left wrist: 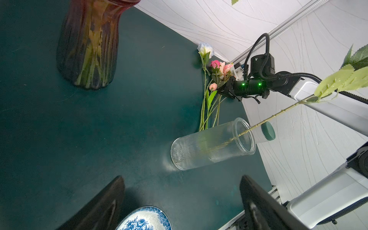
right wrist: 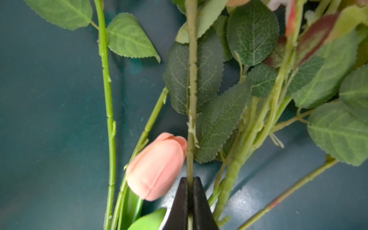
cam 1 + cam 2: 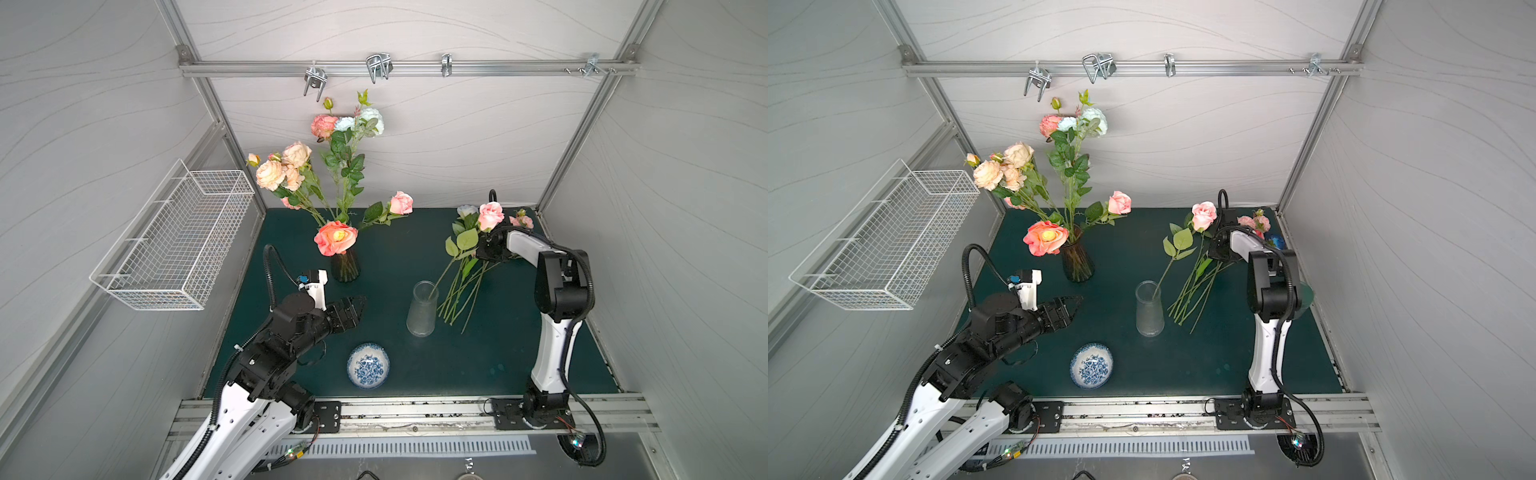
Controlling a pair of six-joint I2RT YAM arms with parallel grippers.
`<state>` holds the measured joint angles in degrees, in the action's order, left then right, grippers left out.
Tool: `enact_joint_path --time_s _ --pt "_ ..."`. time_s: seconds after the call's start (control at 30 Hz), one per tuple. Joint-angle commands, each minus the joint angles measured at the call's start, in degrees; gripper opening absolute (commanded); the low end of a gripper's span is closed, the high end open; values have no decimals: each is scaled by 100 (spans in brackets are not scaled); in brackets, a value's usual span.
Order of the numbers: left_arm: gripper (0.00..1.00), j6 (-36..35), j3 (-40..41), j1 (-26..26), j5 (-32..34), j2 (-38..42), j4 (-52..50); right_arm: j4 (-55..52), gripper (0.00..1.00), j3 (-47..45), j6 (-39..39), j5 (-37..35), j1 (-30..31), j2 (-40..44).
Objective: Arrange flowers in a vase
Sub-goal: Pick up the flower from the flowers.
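Here right gripper [image 2: 190, 180] pinched tight on flower stem [image 2: 192, 89]; left gripper [image 3: 356, 311] spread wide, holding nothing

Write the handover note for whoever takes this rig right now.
Left claw: open, empty, near the dark vase.
Right claw: shut on one stem among the loose flowers lying on the mat beside the clear vase.
Done: dark vase holds a bunch; one pink rose leans in the clear vase.
Left: lift the gripped stem, set it in the clear vase, then likely the other loose flowers.
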<state>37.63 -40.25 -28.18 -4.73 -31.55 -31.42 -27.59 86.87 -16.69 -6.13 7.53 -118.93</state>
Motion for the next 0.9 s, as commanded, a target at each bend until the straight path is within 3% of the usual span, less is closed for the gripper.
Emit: enact_joint_path --time_s 0.0,0.37,0.7,0.87 --pt "92 -71 -44 -8 17 49 260 197 0 -241 -152 -69 37 704" --pt "92 -45 -112 -7 43 103 206 928 0 -1601 -577 206 77 2831" --pt "92 -19 -259 -11 70 176 92 714 0 -2372 255 -1503 1140 5573" --pt "92 -75 -451 -11 99 181 -68 500 0 -2039 533 -2010 1647 6561"
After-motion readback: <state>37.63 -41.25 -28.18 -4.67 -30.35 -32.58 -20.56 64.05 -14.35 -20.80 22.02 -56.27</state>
